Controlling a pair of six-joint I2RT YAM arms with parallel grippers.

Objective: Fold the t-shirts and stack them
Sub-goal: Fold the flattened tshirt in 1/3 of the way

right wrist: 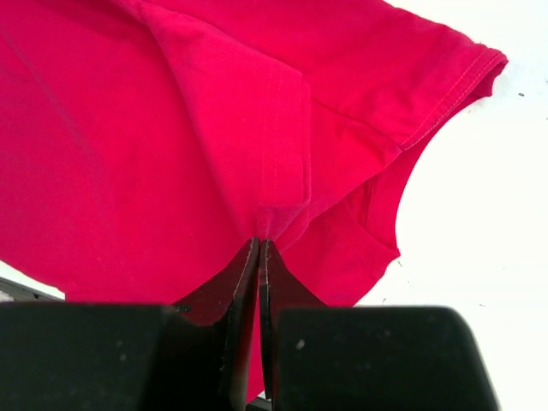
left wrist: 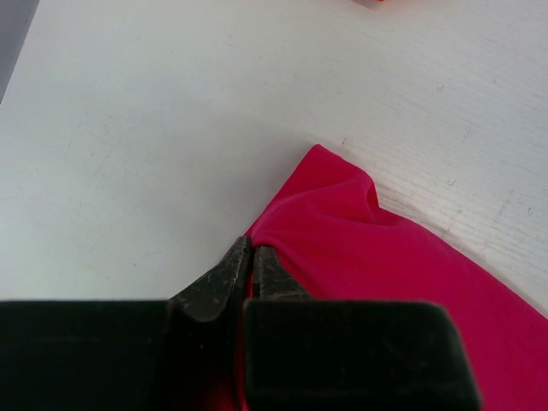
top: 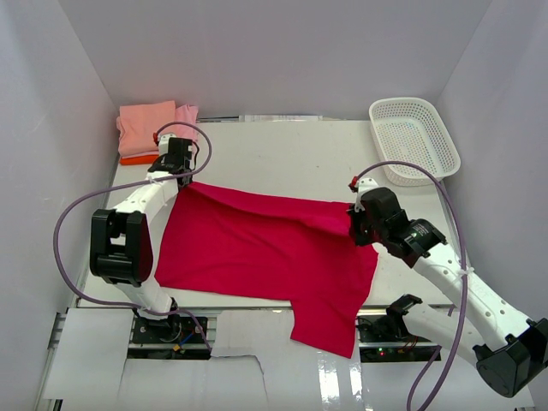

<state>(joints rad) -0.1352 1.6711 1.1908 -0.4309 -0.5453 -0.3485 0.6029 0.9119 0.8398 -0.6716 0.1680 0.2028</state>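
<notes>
Pinching the red shirt (top: pixel 265 248) at its far left corner with the left gripper (left wrist: pixel 251 248). Clenched on a fold at the right edge (right gripper (right wrist: pixel 259 244)).

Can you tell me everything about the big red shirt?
The red shirt is soft, plain cloth, lying mostly flat on the white table, with one part reaching past the near edge. The left gripper pinches its far left corner; the right gripper pinches a fold near a hemmed sleeve.

Left gripper (left wrist: pixel 251 250), right gripper (right wrist: pixel 259 244) clench tight (arms extended).
</notes>
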